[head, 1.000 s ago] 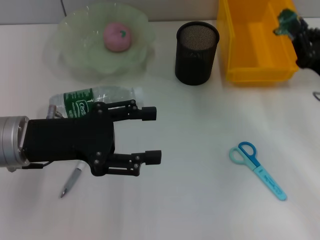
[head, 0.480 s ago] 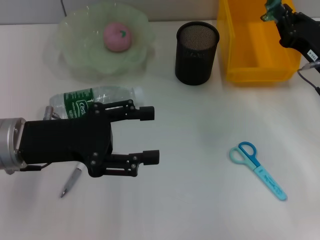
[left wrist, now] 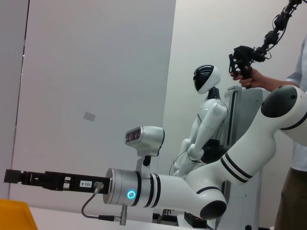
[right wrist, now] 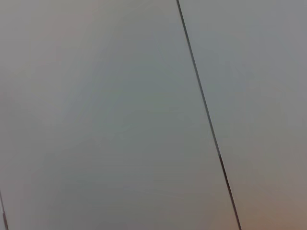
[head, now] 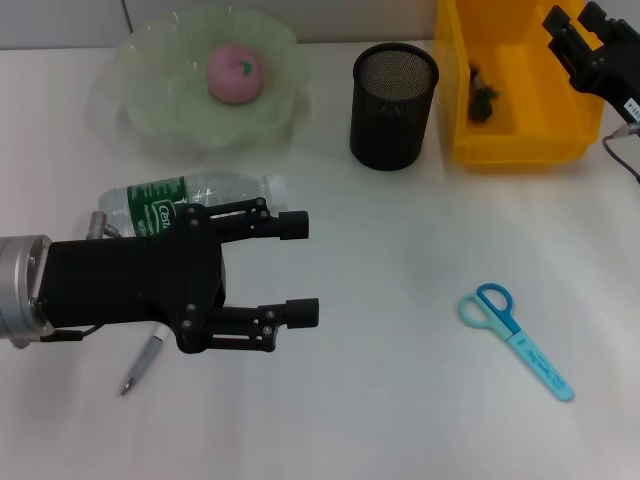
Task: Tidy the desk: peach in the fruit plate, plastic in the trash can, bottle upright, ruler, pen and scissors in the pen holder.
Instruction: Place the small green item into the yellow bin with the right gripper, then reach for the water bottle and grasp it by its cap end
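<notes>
A pink peach (head: 235,72) lies in the pale green fruit plate (head: 150,100) at the back left. A clear bottle (head: 190,198) with a green label lies on its side, partly behind my open left gripper (head: 300,270). A grey pen (head: 142,363) pokes out below that gripper. Blue scissors (head: 515,337) rest flat at the right. The black mesh pen holder (head: 393,105) stands at the back centre. A dark scrap of plastic (head: 482,97) lies inside the yellow trash can (head: 515,150). My right gripper (head: 578,22) hovers open over the bin's far right. The ruler is out of view.
The left wrist view shows my right arm (left wrist: 158,189), another white robot (left wrist: 204,124) and a person's hand holding a device (left wrist: 244,62) in the room. The right wrist view shows only a blank grey wall (right wrist: 120,115).
My right gripper moved over the yellow bin and opened; the dark plastic it held now lies inside the bin. The left arm has barely shifted.
</notes>
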Robot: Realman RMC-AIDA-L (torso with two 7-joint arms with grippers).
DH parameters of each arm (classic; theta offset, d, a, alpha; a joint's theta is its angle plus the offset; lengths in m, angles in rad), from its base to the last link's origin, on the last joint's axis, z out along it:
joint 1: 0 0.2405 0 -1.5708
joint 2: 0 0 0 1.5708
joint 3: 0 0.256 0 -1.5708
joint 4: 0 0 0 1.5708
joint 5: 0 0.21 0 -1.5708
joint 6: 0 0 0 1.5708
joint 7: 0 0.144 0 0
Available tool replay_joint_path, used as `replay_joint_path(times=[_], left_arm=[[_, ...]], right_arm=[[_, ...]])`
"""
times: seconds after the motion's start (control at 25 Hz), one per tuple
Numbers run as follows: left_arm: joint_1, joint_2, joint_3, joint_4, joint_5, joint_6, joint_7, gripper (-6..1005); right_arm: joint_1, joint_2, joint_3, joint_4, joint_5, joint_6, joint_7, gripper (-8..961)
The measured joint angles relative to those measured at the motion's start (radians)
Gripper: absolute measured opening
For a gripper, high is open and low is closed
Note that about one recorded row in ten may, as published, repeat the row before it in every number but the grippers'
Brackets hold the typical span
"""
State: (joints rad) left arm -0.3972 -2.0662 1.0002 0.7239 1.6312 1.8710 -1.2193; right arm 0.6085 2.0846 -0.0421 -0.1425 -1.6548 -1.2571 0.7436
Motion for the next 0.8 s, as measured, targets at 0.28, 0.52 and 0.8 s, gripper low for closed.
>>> replay_joint_path(times=[0.28, 0.52, 0.8], left_arm=[[0.000, 0.001, 0.000, 0.000, 0.000, 0.000, -0.004, 795], [0.003, 0.003, 0.000, 0.000, 0.000, 0.000, -0.007, 795], [0.021, 0.005, -0.025, 0.001, 0.004, 0.001, -0.003, 794]], right_arm=[[-0.023, 0.001, -0.011, 0.040, -0.010, -0.100, -0.003, 534], [-0.109, 0.000, -0.080, 0.075, -0.015, -0.295, 0.007, 548], [-0.197, -0.003, -0.128, 0.075, -0.015, -0.388, 0.057, 547]])
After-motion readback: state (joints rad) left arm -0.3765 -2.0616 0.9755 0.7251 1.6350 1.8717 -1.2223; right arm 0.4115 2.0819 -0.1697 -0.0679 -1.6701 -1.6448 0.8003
